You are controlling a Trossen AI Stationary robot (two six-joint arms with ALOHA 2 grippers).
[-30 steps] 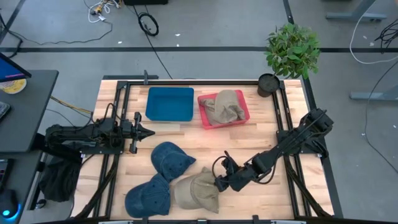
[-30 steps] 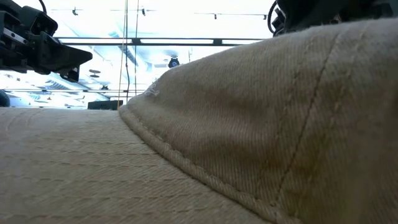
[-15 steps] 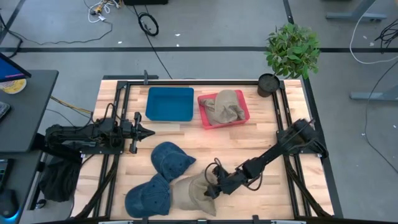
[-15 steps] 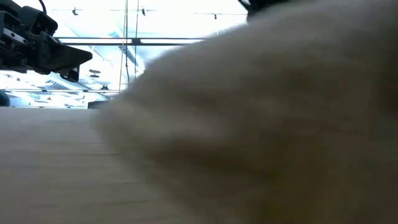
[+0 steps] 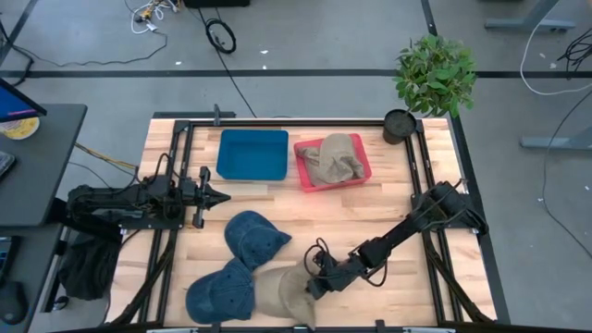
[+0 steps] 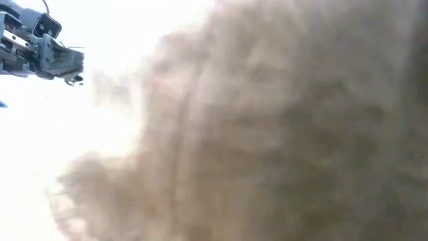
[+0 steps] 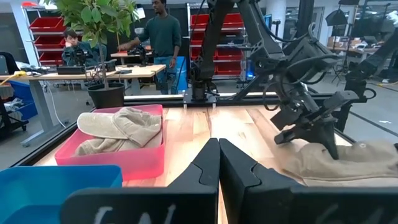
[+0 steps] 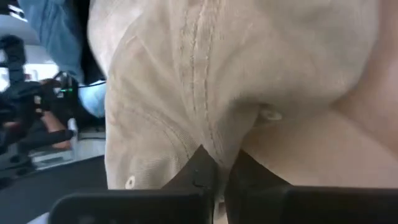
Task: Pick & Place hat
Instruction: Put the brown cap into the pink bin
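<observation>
Wooden table (image 5: 388, 208) – blue tray (image 5: 252, 154), pink tray (image 5: 363, 170), three hats, potted plant (image 5: 433, 79)

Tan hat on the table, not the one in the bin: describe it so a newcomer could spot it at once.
Start at the wooden table and go to its near edge, where three hats lie bunched. The tan hat is the rightmost, with the right gripper shut on it. Both neighbours are blue hats, and the other tan one sits in the pink bin.

Potted plant (image 5: 433, 79) at table's (image 5: 388, 208) far right corner; two people (image 7: 160, 37) behind.
</observation>
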